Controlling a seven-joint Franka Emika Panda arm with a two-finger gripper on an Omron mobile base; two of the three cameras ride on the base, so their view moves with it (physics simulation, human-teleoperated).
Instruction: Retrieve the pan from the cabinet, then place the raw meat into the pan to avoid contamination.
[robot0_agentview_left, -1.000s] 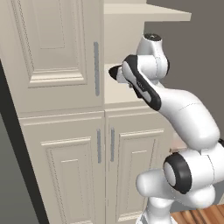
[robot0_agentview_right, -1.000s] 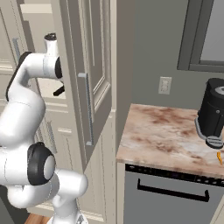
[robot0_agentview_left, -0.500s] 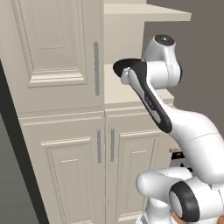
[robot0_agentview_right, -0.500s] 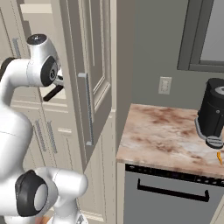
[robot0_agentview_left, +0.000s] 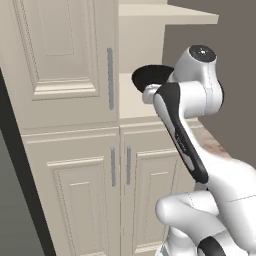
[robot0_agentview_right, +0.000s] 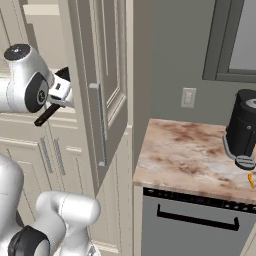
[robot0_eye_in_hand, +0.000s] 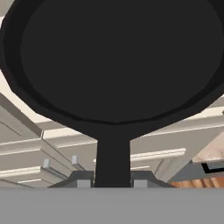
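Because the pan (robot0_eye_in_hand: 116, 61) has to travel from the cabinet (robot0_agentview_left: 75, 150) to where the raw meat (robot0_agentview_right: 250, 180) lies, the end effector (robot0_eye_in_hand: 113, 179) grips it by the long handle, its two fingertips (robot0_eye_in_hand: 84, 178) narrowed against either side of the black stem, so the round body rides out ahead of it. Seen from the left base view, the pan's black disc (robot0_agentview_left: 152, 79) hangs just beyond the end effector, above the open shelf of the upper compartment and apparently clear of it. Swung wide, the upper door (robot0_agentview_right: 100, 95) stands beside the end effector. Far off to the side, the small orange piece rests on the marbled tabletop (robot0_agentview_right: 185, 160), near a dark appliance (robot0_agentview_right: 244, 127), well apart from the pan.
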